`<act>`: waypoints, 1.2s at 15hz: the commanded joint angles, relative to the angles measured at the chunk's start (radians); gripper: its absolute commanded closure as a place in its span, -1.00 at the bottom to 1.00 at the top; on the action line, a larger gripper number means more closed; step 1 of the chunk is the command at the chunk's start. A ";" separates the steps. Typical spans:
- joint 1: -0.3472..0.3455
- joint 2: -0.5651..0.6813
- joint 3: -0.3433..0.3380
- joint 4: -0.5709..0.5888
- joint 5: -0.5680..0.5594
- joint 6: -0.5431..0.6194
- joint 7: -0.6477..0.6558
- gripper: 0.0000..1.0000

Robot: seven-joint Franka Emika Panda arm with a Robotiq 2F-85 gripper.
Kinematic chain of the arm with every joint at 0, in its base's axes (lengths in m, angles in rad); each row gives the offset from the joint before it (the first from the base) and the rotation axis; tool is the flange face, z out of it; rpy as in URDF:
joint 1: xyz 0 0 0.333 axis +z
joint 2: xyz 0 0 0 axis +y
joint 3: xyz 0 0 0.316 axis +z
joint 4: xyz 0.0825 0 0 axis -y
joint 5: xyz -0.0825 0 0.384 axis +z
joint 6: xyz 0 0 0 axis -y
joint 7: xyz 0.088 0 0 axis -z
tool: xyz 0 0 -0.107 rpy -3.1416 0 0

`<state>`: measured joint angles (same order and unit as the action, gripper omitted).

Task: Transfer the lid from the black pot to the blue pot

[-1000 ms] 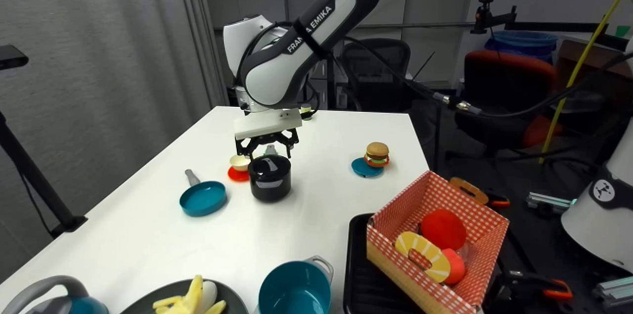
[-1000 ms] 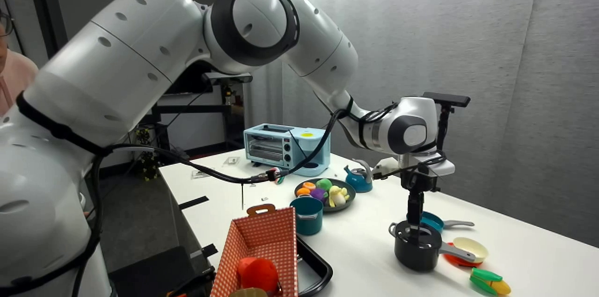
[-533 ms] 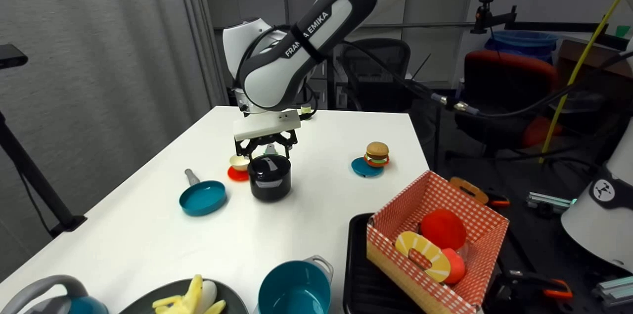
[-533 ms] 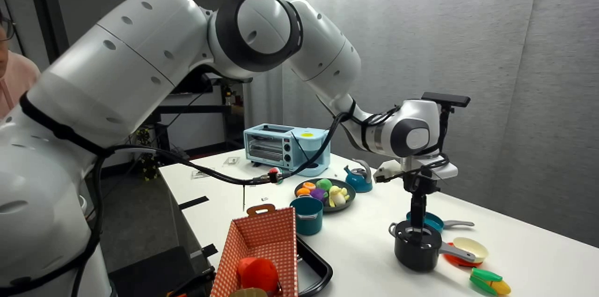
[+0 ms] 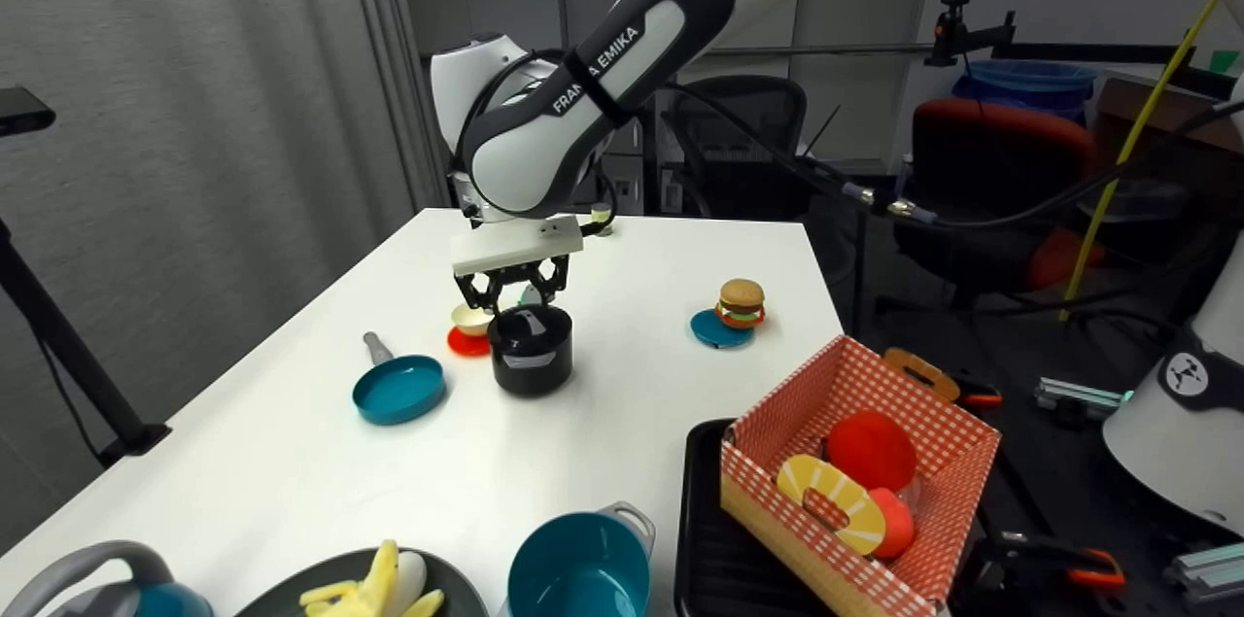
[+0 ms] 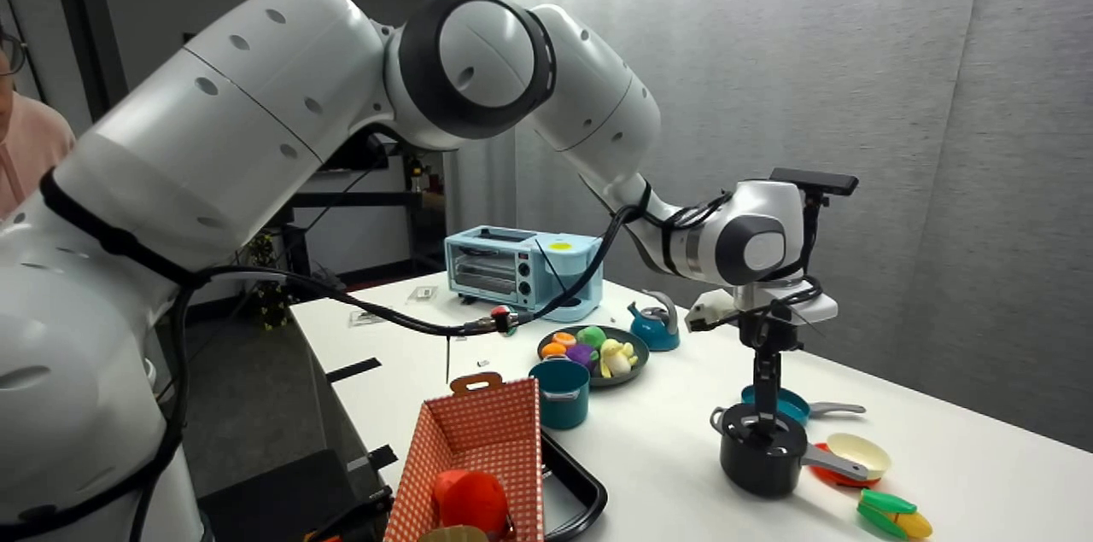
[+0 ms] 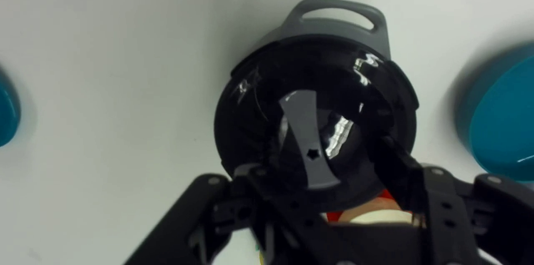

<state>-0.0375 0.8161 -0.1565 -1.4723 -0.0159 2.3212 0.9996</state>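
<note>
The lid [image 5: 530, 321] sits on the black pot [image 5: 532, 367]. It is dark, glossy and see-through with a raised grey bar for a knob. In the wrist view the lid [image 7: 254, 106] fills the middle. The black pot also shows in an exterior view [image 6: 760, 467]. My gripper [image 5: 522, 308] points down over the lid. In the wrist view its fingers [image 7: 325, 154] are apart, one on each side of the grey knob; contact cannot be told. The blue pot [image 5: 580, 570] stands uncovered in the foreground; it also shows in an exterior view [image 6: 560, 395].
A teal pan [image 5: 398, 391] lies beside the black pot. A cream bowl [image 6: 858, 452] on a red plate and toy corn [image 6: 892, 515] lie near its long handle. A checked basket [image 5: 860, 471] on a black tray, a food plate [image 6: 595, 354] and a kettle [image 6: 655, 327] stand around the blue pot.
My gripper has shifted slightly over the lid and its fingers look somewhat closer together. The pots and the lid have not moved.
</note>
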 commanded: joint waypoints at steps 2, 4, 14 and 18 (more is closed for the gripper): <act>-0.009 0.027 0.001 0.039 0.033 0.003 -0.033 0.57; -0.009 0.027 -0.001 0.039 0.033 0.003 -0.032 0.84; 0.020 -0.006 -0.021 0.026 0.008 -0.023 -0.010 0.92; 0.039 -0.026 -0.026 0.032 -0.002 -0.034 -0.008 0.92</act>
<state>-0.0240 0.8087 -0.1660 -1.4601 -0.0161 2.3192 0.9974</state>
